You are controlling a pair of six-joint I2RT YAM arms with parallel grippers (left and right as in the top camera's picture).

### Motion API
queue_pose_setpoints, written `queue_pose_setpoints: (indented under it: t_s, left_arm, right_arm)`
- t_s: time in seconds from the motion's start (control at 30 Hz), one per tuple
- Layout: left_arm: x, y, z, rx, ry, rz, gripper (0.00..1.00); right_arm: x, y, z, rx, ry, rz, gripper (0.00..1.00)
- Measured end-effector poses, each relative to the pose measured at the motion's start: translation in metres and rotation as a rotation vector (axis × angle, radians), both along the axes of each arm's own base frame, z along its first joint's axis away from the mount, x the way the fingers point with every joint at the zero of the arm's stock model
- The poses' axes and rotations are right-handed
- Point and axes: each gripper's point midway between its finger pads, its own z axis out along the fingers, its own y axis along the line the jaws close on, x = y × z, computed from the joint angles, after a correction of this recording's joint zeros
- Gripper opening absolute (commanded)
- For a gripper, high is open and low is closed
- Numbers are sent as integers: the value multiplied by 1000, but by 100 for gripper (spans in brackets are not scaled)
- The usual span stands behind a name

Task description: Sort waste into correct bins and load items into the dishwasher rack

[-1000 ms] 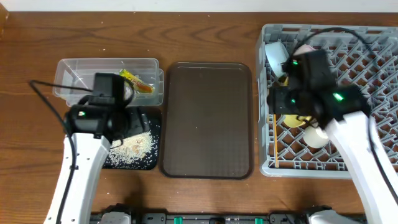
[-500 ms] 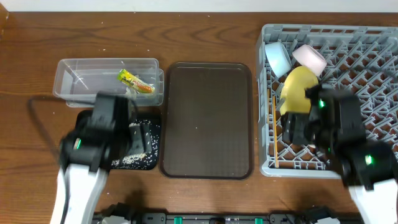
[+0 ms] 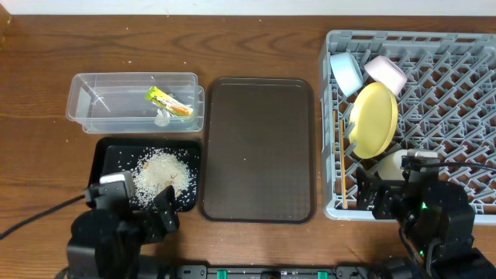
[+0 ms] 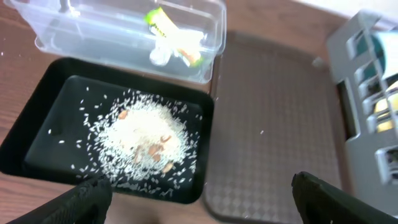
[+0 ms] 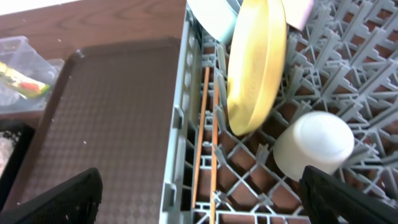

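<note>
The grey dishwasher rack (image 3: 457, 62) holds the light blue bowl (image 3: 346, 71), pale pink bowl (image 3: 385, 74), yellow plate (image 3: 373, 118) standing on edge, pale cup (image 3: 394, 163) and chopsticks (image 3: 339, 159). The right wrist view shows the plate (image 5: 255, 68), cup (image 5: 314, 143) and chopsticks (image 5: 205, 137). The snack wrapper (image 3: 169, 101) lies in the clear tub (image 3: 93, 81). Rice (image 3: 159, 172) lies in the black tray (image 3: 108, 151). My left gripper (image 3: 136, 205) is open and empty at the front edge near the black tray. My right gripper (image 3: 403, 194) is open and empty over the rack's front edge.
The dark brown serving tray (image 3: 260, 147) lies between the bins and the rack, with nothing on it. It also shows in the left wrist view (image 4: 273, 124) and the right wrist view (image 5: 106, 124). Bare wooden table surrounds everything.
Both arms have drawn back to the table's front edge. The left arm left the tub and black tray. The right arm left the rack, uncovering the plate and bowls.
</note>
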Motion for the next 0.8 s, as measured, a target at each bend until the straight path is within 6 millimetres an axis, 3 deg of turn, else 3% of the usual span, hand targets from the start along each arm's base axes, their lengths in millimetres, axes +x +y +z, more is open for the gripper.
queue_pose_setpoints:
  t_s: [0.67,0.8]
  left_arm:
    - [-1,0,1,-21,-7,14,96]
    - [-1,0,1,-21,-7,14,96]
  right_arm:
    - [-18,-8,-24,-40,116,-15,99]
    - [-11,-9,-20,-45,75,-23,99]
